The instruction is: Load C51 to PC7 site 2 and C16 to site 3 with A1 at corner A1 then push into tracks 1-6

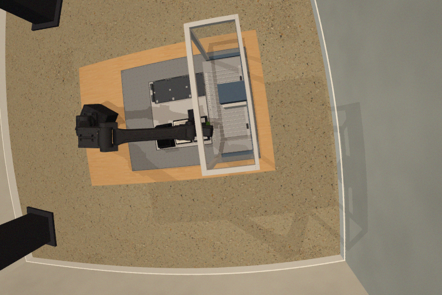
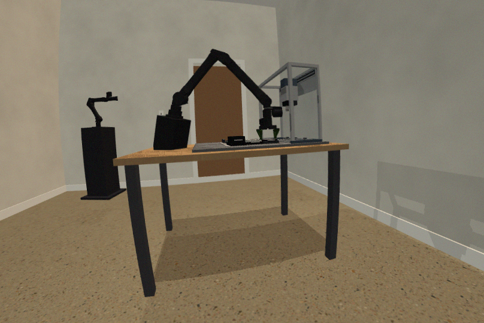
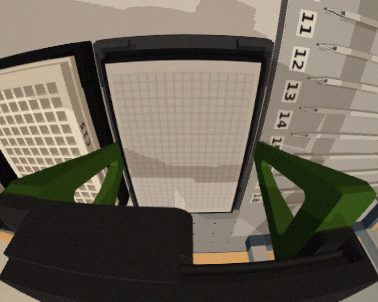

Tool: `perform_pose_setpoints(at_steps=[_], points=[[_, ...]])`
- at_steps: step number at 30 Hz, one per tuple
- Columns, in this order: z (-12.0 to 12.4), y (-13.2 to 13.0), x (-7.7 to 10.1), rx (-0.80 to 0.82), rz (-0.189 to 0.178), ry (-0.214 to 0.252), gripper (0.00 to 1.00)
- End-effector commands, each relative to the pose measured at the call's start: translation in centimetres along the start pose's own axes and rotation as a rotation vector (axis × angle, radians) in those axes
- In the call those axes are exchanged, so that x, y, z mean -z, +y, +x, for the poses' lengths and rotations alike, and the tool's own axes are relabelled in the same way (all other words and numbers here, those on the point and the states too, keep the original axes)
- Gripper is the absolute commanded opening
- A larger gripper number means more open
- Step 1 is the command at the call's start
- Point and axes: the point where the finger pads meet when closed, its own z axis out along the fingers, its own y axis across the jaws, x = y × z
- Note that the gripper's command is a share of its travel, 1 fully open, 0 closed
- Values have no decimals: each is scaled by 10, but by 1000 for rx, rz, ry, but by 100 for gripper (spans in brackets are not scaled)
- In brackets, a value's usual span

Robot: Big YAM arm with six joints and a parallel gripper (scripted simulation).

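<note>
My gripper (image 3: 189,148) is open, and its green fingers stand on either side of the 384-well plate C16 (image 3: 184,130), a pale plate with a fine grid in a dark nest. The fingers flank its long sides and do not touch it. The 96-well plate C15 (image 3: 41,123) lies in the nest to its left. In the overhead view the gripper (image 1: 207,128) is by the instrument's front edge, and the arm hides most of the nests. The dark carrier PC7 (image 1: 174,88) lies on the apron with its sites bare. The black deep-well block C51 (image 1: 164,142) sits at the near nest.
The instrument's frame (image 1: 221,95) stands right beside the gripper, with a blue block (image 1: 232,92) inside over the rails. Numbered tracks (image 3: 301,37) run along the plate's right side. The side view shows the gripper (image 2: 268,133) low over the deck.
</note>
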Motion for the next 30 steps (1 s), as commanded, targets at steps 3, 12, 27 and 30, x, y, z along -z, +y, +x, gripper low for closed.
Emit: perform_pose_setpoints(at_steps=[3,12,27,30], points=[[-4,3,-8,9,-7,-7,100],[-4,3,-8,9,-7,-7,100],[4,-17,16,0,32,3,0],[4,-17,16,0,32,3,0]])
